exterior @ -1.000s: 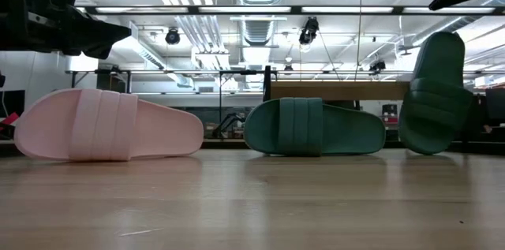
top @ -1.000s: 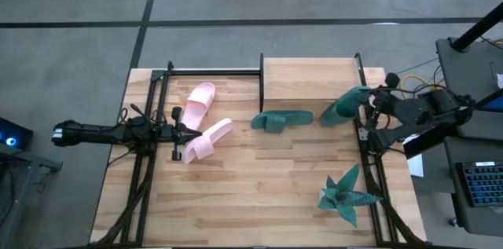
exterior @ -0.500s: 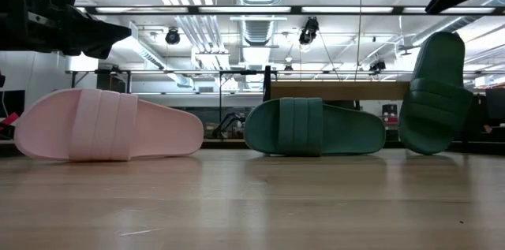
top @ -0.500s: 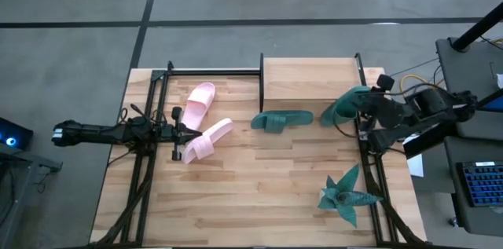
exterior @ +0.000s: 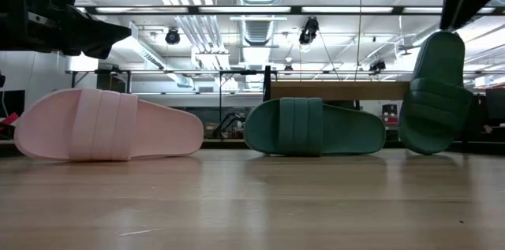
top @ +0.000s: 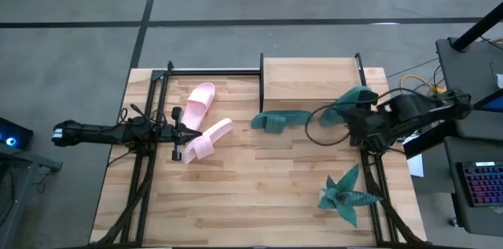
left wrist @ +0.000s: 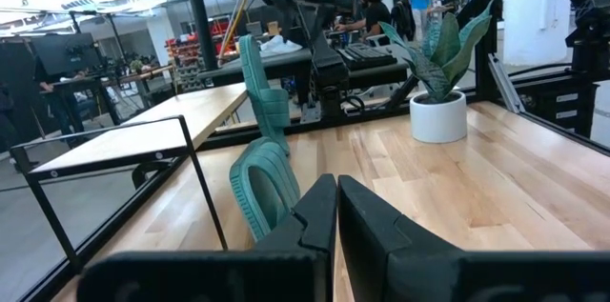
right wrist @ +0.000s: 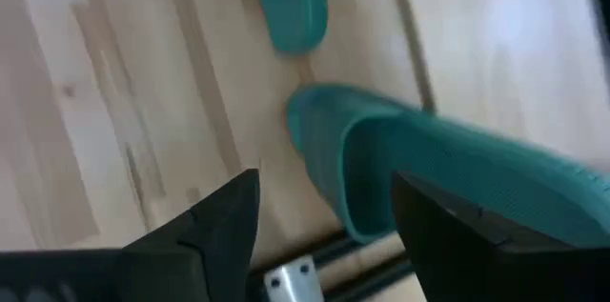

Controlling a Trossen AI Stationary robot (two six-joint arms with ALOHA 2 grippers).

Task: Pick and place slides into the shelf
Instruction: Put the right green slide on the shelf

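A: Where's the right gripper [top: 351, 120]?

B: Over the propped teal slide [top: 346, 105] by the shelf [top: 308, 76] post, fingers spread wide, empty. I'd close across the strap, then lift clear before swinging onto the board.

A: The slide itself?

B: Soft, ribbed, tilted on edge. Its mate [top: 280, 119] stands on its side nearby. The left gripper [left wrist: 335, 209], pinched closed, waits by the pink pair [top: 200, 122].
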